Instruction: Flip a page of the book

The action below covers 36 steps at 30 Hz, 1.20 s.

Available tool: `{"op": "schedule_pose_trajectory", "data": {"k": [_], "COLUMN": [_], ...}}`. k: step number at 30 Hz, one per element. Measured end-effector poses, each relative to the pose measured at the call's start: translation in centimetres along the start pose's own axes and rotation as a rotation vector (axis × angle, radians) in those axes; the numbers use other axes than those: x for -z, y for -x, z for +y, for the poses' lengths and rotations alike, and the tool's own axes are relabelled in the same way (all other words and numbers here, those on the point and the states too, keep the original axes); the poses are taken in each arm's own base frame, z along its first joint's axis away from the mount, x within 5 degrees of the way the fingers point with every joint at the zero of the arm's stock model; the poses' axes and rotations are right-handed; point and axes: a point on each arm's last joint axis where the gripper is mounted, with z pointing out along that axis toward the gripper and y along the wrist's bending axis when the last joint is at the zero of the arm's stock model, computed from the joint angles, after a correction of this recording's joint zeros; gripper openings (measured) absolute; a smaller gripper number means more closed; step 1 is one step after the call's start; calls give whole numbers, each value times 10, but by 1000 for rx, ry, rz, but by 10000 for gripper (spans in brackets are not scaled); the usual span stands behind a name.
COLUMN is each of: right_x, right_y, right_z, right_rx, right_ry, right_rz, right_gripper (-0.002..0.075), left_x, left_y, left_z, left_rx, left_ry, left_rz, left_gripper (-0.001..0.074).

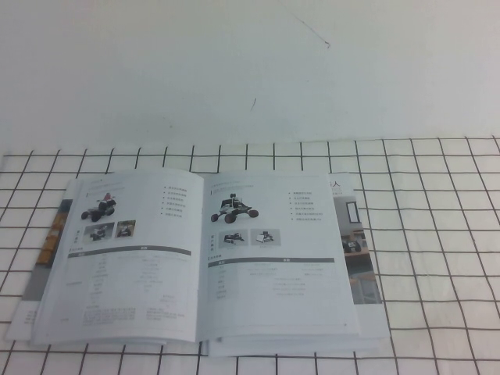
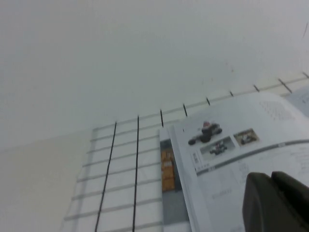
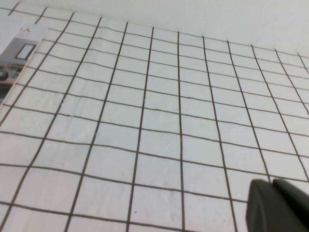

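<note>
The book (image 1: 205,262) lies open and flat on the grid mat, a little left of the middle in the high view. The page (image 1: 125,258) is its left-hand leaf, showing a dark wheeled rover and a grey-barred table; its other side is hidden. The right-hand leaf (image 1: 273,258) shows a white-bodied wheeled vehicle. Neither arm shows in the high view. My left gripper (image 2: 271,175) is shut and empty short of the left-hand leaf (image 2: 227,159). My right gripper (image 3: 273,182) is shut and empty over bare mat, to the right of the book's corner (image 3: 19,53).
The white mat with black grid lines (image 1: 437,258) covers the table's near part; beyond it is plain white surface (image 1: 250,70). Colour photos show at the book's outer edges (image 1: 361,258).
</note>
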Motion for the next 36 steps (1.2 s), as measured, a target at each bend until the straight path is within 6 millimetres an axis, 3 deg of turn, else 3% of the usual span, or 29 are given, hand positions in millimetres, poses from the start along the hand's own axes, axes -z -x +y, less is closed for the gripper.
{"op": "schedule_pose_trajectory", "data": {"k": [6,36], "right_x": [0,0], "right_y": [0,0], "right_z": [0,0], "right_rx": [0,0], "right_ry": [0,0], "right_rz": [0,0], "right_gripper": [0,0], "left_x": [1,2], "left_y": [-18,-18], "left_z": [-2,-1], "left_rx": [105,154], "left_ry": [-7,12], "left_rz": [184,202], "left_gripper": [-3,-3]}}
